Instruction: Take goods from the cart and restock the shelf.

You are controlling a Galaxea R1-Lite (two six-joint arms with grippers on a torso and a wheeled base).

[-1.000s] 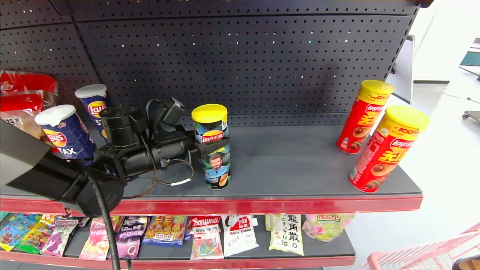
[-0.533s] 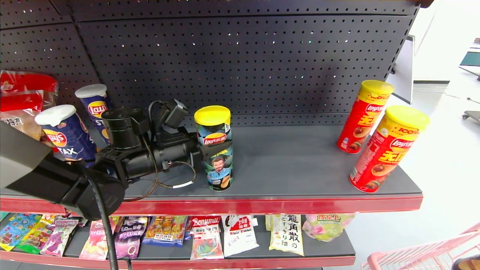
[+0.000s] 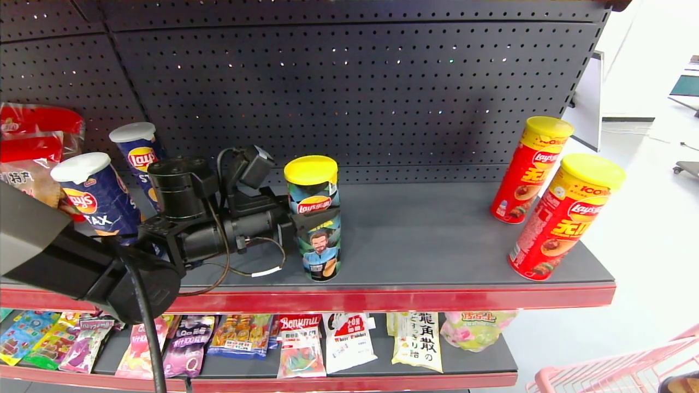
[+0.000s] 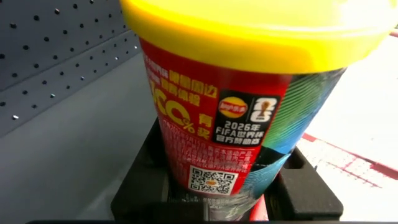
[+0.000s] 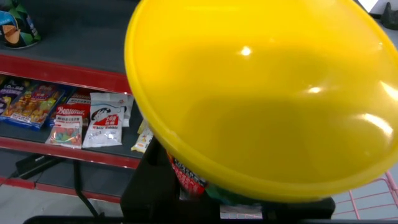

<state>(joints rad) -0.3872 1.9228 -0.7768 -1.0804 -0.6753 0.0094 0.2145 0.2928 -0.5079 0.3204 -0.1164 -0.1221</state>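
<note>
Yellow-lidded can stands upright on shelf, mid-front, w/ L gripper clamped round its middle. R gripper grips 2nd yellow-lidded can, out before shelf front.

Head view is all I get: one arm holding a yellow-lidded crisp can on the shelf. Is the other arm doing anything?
Observer: Yes. The right wrist view shows the right hand gripping a second crisp can, yellow-lidded too.
Visitor: Where is it?
Observer: Out in front of the shelves, near the pink cart.
Visitor: And the first can's hidden side?
Observer: The left wrist view shows a red panel with a square code on the first crisp can, held in the left hand.
</note>
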